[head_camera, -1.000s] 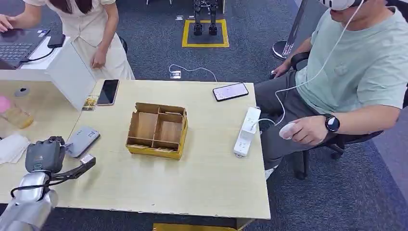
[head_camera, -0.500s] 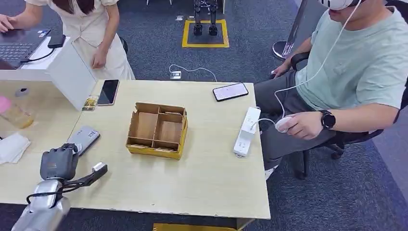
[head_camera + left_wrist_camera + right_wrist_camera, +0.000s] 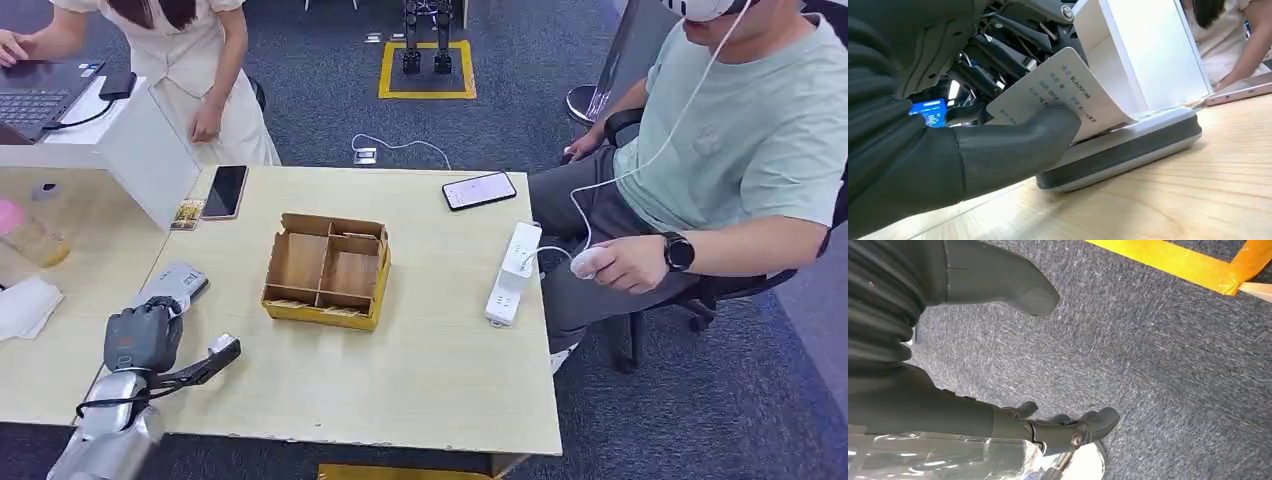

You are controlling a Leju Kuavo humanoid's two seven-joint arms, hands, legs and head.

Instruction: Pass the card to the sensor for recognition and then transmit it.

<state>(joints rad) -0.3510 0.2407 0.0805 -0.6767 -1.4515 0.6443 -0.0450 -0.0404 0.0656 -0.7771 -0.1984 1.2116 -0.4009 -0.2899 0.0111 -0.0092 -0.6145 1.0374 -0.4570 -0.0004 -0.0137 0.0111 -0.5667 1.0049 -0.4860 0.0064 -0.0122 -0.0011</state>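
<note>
My left hand [image 3: 143,338] hovers over the near left part of the table and pinches a white printed card [image 3: 1063,97] between thumb and fingers. The card's far edge lies close over the grey and white card sensor [image 3: 1128,145], a flat device also seen just beyond the hand [image 3: 178,281]. A tan cardboard box with several compartments [image 3: 327,270] sits at the table's middle, to the right of the hand. My right hand [image 3: 998,365] hangs over dark carpet with fingers apart and nothing in it.
A white power strip [image 3: 513,272] and a phone [image 3: 479,190] lie on the table's right side, another phone [image 3: 225,190] at the back left. A seated person [image 3: 740,150] is at the right, a seated person [image 3: 190,60] at the back left. A white partition [image 3: 150,150] borders the left.
My left hand has moved right and toward the near edge, off the sensor's near end, carrying the card. The seated person at the right has moved a hand slightly toward the table.
</note>
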